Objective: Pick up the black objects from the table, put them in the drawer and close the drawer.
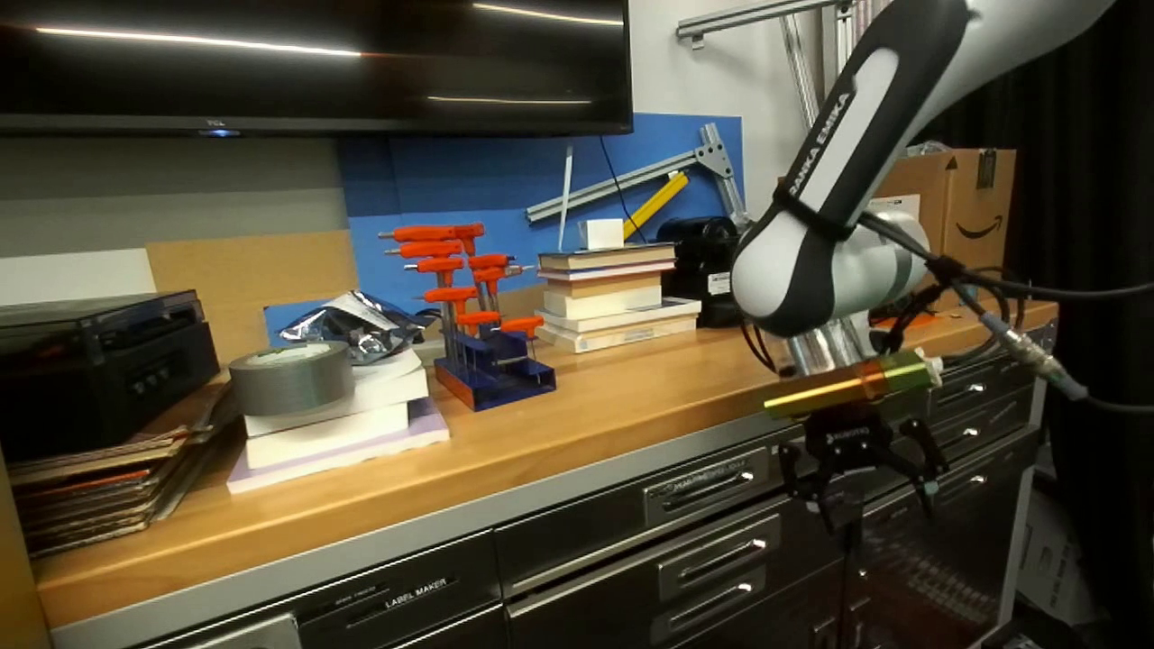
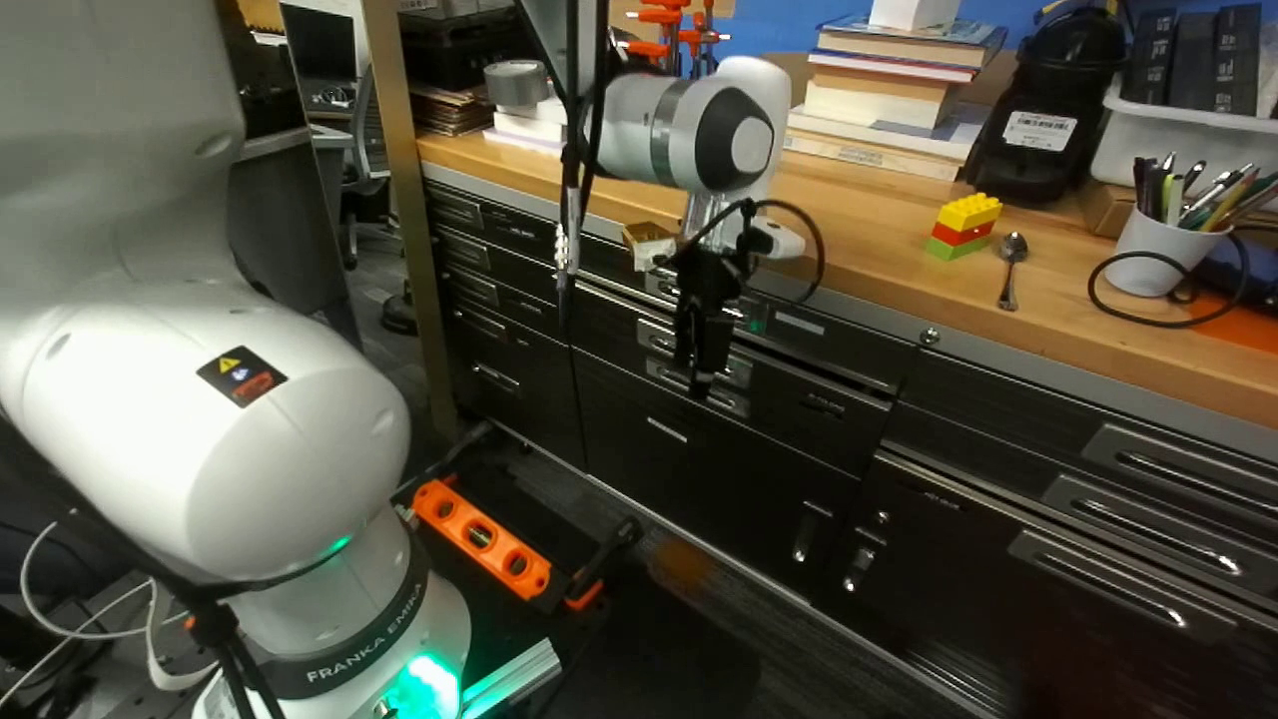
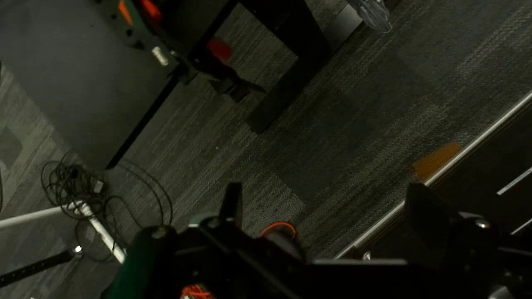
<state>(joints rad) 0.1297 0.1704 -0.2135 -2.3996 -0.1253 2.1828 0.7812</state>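
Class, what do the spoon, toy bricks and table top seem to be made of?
Spoon: probably polished metal, from its bright glints. Toy bricks: likely smooth plastic, brightly coloured and studded. Table top: apparently varnished wood, light brown with a soft sheen.

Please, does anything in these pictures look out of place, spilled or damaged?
In the wrist view, a black cable looks untidy, heaped in a loose tangle seemingly on the floor. In an exterior view, a crumpled silvery bag rests on stacked books, an odd perch. I see no spill or damage.
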